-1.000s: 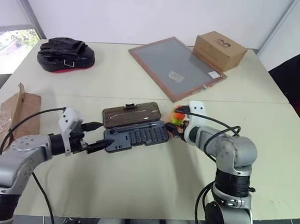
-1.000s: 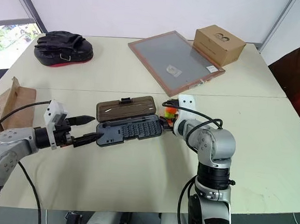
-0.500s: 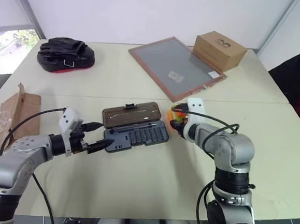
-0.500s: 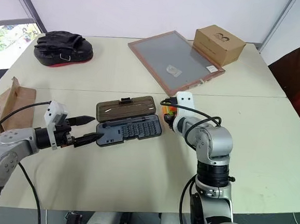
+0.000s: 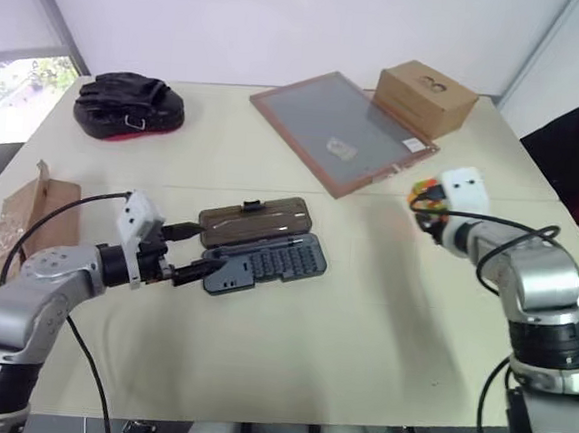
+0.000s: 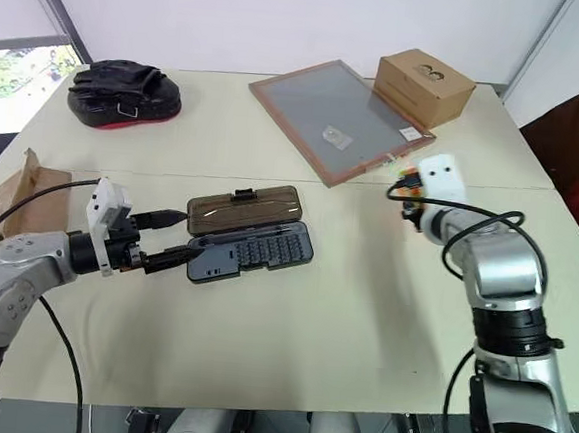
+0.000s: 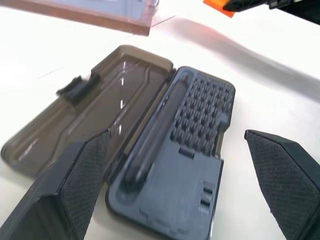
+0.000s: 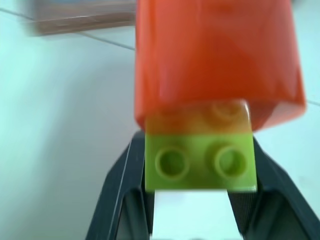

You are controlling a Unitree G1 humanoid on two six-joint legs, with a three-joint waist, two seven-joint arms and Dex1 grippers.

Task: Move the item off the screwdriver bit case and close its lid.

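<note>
Screwdriver bit case (image 5: 264, 263) lies on the table (image 5: 288, 357), lid (image 5: 254, 221) folded back flat. Left gripper (image 5: 194, 255) stands wide open at the case's end. Right gripper (image 5: 422, 209), well right of the case, clamps the orange-and-green block stack (image 8: 215, 100) above the table.

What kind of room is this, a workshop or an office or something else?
Probably a plain office or lab room set up for testing. Pale tables stand pushed together against a bare white wall, holding loose odds and ends: an open screwdriver bit case, a cardboard box and a framed grey panel.
</note>
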